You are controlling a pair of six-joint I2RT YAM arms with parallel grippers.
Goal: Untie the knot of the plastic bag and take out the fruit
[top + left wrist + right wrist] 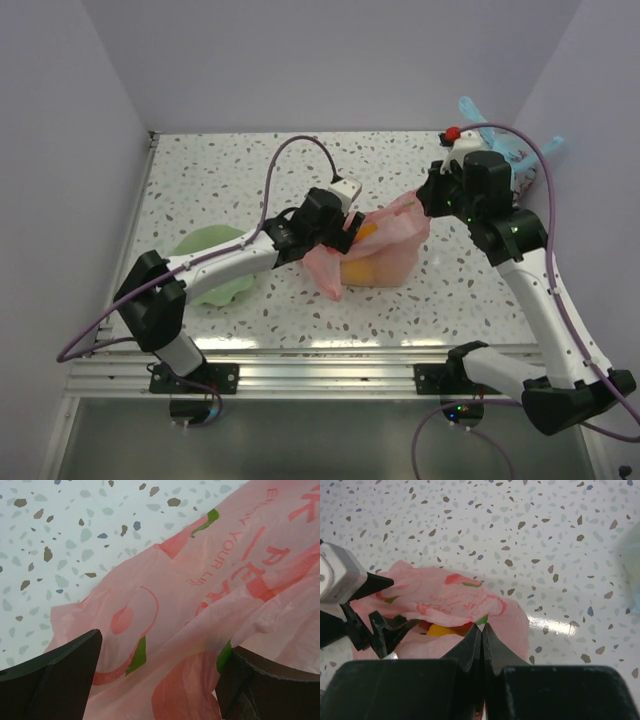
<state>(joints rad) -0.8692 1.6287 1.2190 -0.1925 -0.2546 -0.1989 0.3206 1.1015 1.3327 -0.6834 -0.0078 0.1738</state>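
Bag mouth open, fruit not yet out

The right gripper had its fingers pressed together on the rim of the plastic bag, holding it up; the left gripper stood wide apart astride loose film, gripping nothing; the bag sat mid-table, rightward; no knot showed, seemingly undone; yellow fruit lay inside, none taken out.

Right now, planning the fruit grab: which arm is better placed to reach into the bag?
Left. The left gripper is open at the mouth of the plastic bag, near the fruit; the right gripper is shut on its edge, apparently lifting it.
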